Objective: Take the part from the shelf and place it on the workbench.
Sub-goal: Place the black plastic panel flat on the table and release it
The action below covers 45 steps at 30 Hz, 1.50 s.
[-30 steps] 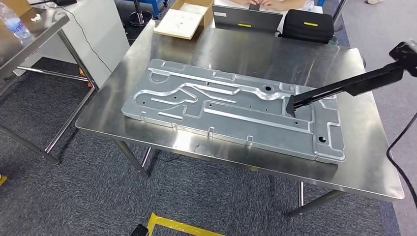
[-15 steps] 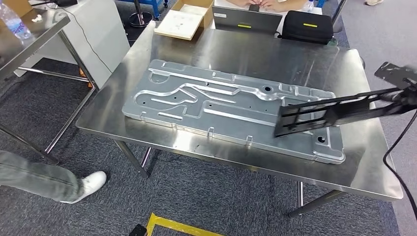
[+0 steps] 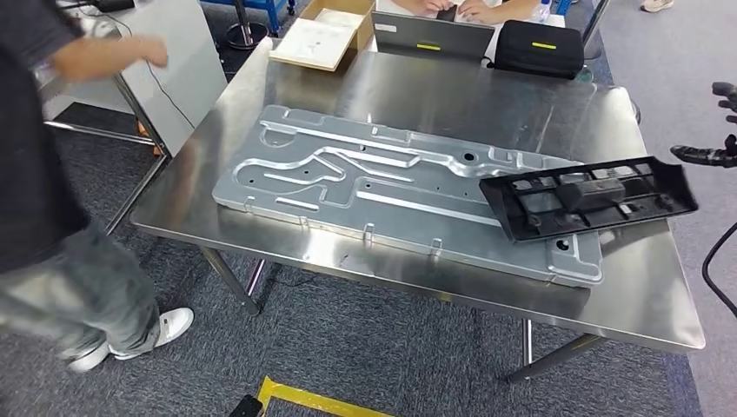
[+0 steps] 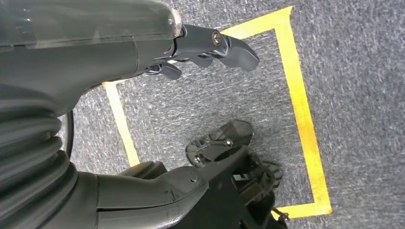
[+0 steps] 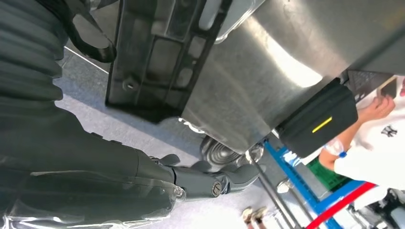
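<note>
Right hand [image 3: 713, 155] spread, holding nothing, beside black part [image 3: 591, 198] on workbench [image 3: 487, 95]

You have a large flat silver metal plate with raised channels [image 3: 382, 187] lying along the middle of the table; use it as your landmark. Beyond its far edge, an open cardboard box [image 3: 323, 35] sits at the table's far corner, with a grey laptop lid [image 3: 432, 36] and a black case with a yellow stripe [image 3: 541, 45] beside it. To the plate's left a person in grey trousers and white shoes [image 3: 61, 261] stands on the grey carpet, and yellow floor tape [image 3: 317, 400] lies near you.
</note>
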{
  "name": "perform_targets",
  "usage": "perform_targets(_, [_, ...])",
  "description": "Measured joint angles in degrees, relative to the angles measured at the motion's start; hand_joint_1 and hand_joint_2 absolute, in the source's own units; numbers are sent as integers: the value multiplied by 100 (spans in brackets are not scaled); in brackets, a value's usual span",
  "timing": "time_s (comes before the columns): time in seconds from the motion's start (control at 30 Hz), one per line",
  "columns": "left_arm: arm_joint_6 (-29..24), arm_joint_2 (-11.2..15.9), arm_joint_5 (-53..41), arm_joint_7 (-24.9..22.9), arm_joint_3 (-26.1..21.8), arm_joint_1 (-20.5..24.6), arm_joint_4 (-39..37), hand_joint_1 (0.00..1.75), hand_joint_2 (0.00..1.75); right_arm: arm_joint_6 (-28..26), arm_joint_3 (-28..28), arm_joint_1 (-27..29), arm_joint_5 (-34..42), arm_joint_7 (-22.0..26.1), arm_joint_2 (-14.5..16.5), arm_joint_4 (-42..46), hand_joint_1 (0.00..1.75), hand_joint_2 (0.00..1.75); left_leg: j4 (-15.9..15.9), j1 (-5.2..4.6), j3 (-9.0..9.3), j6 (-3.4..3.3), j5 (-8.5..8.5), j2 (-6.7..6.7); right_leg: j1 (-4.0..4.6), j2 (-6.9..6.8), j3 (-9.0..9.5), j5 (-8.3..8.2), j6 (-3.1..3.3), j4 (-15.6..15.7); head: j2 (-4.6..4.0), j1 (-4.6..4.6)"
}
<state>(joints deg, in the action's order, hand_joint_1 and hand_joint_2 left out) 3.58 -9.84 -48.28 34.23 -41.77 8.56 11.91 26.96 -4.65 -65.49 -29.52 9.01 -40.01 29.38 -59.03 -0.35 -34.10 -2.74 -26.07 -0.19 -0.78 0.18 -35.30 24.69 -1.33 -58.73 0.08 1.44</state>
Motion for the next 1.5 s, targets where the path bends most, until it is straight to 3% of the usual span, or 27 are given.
perform_targets(0.07, [-6,-7,2,-2,-1,4,0,0,175,-804,26,29,-254,-121,18,40,0,175,65,15,13,-60,53,4,-26,-6,-18,35,-65,-33,1,1])
perform_targets(0.1, [-14,-10,4,-2,-2,8,0,0,175,-1337,43,40,-398,-164,43,60,0,175,103,27,20,-93,83,9,-36,-9,-74,130,-92,-159,1,1])
perform_targets(0.17, [-34,-14,9,1,-7,16,0,0,175,-2194,67,70,-547,-159,121,85,0,175,142,36,27,-130,116,20,-48,-14,-326,468,-137,-737,1,2])
perform_targets(0.23, [-43,-17,11,3,-9,17,0,0,175,-2528,67,161,-565,-100,204,101,0,175,140,35,24,-135,119,28,-57,-15,-625,730,-176,-1400,1,3])
perform_targets(0.27, [-43,-20,10,2,-9,14,0,0,175,-2572,67,217,-569,-82,235,106,0,175,135,35,24,-134,117,29,-63,-16,-677,720,-187,-1513,1,3])
perform_targets(0.3, [-43,-25,9,2,-9,11,0,0,175,-2595,67,263,-570,-67,257,116,0,175,126,36,24,-130,113,26,-70,-18,-617,599,-189,-1395,1,3])
perform_targets(0.37, [-46,-36,5,2,-9,6,0,0,175,-2664,67,314,-532,13,275,166,0,175,95,35,21,-107,95,15,-75,-23,-255,238,-170,-680,0,2])
perform_targets(0.43, [-57,-43,3,4,-10,11,0,0,87,-2848,60,388,-428,198,295,281,0,175,60,21,4,-61,77,0,-36,-26,35,62,-116,-91,0,2])
perform_targets(0.5, [-69,-44,13,1,-11,10,0,0,0,-3108,27,574,-306,412,336,467,0,175,56,15,-7,-8,75,-8,9,-19,86,59,-56,37,0,2])
perform_targets(0.6, [-105,-44,40,-47,-13,7,0,0,0,-3471,-79,992,-167,670,466,879,0,175,-64,17,-60,91,-35,-11,-31,-18,99,29,52,76,0,-2])
perform_targets(0.63, [-120,-44,49,-71,-15,12,0,0,0,-3595,-128,1130,-131,744,535,1038,0,175,-271,20,-152,120,-168,-11,-47,-22,105,19,87,92,-1,-4])
perform_targets(0.7, [-130,-44,71,-141,-28,17,0,0,0,-3836,-247,1418,-78,869,701,1363,0,175,-997,38,-486,154,-534,-8,-41,-26,101,20,127,94,0,-8])
perform_targets(0.77, [-119,-44,120,-295,-59,15,0,0,0,-3989,-366,1698,-42,934,867,1652,0,175,-1553,46,-752,164,-707,-8,-35,-26,97,17,136,79,0,-8])
perform_targets(0.8, [-116,-44,155,-408,-87,13,0,0,0,-4033,-420,1804,-22,949,939,1776,0,175,-1531,46,-742,160,-638,-8,-34,-26,94,15,138,67,1,-8])
perform_targets(0.83, [-115,-44,184,-516,-117,13,0,0,0,-4065,-469,1885,-2,957,999,1885,0,175,-1287,46,-620,147,-479,-8,-34,-25,92,14,136,52,1,-8])
perform_targets(0.93, [-97,-44,237,-691,-199,24,0,0,0,-4131,-602,1998,41,970,1129,2145,0,175,-202,29,-73,78,-19,-14,-16,-17,61,23,97,3,1,-7])
perform_targets(0.97, [-84,-44,246,-713,-222,28,0,0,0,-4144,-638,2020,54,976,1155,2206,0,175,-38,21,2,59,30,-17,-8,-16,46,18,71,-6,1,-5])
perform_targets(1.07, [-40,-42,257,-757,-283,22,0,0,0,-4218,-755,2162,140,1040,1203,2385,0,175,38,20,-16,-15,105,-20,-16,-21,24,-2,-32,2,1,-2])
perform_targets(1.13, [-22,-42,258,-780,-303,12,0,0,0,-4304,-854,2300,203,1094,1221,2512,0,175,115,40,-50,-94,201,-14,-32,-19,-51,234,-91,-192,1,2])
perform_targets(1.23, [-10,-40,263,-803,-329,-12,-1,0,0,-4449,-993,2532,263,1167,1247,2637,0,175,136,32,-176,-142,310,-9,-49,-17,-355,919,-146,-1150,1,4])
perform_targets(1.27, [-1,-39,269,-809,-337,-23,-1,0,0,-4497,-1038,2625,281,1190,1260,2660,0,175,127,27,-228,-145,342,-9,-51,-18,-398,1023,-157,-1381,1,4])
perform_targets(1.3, [9,-38,274,-814,-342,-34,-1,0,0,-4536,-1085,2712,300,1214,1274,2679,0,175,114,23,-284,-144,375,-9,-51,-18,-346,1015,-161,-1419,1,4])
perform_targets(1.33, [23,-38,280,-817,-349,-43,0,0,0,-4566,-1131,2782,317,1237,1284,2698,0,175,96,21,-342,-140,408,-10,-51,-19,-187,911,-157,-1244,1,4])
perform_targets(1.43, [67,-38,302,-824,-381,-54,-1,0,0,-4641,-1262,2883,358,1302,1301,2763,0,175,48,7,-481,-87,514,-10,-23,-20,528,590,-95,-160,0,0])
perform_targets(1.5, [109,-42,327,-828,-409,-60,-2,0,0,-4725,-1369,2966,381,1374,1308,2786,0,175,57,7,-500,-24,595,-13,24,-16,658,555,-25,106,1,-1])
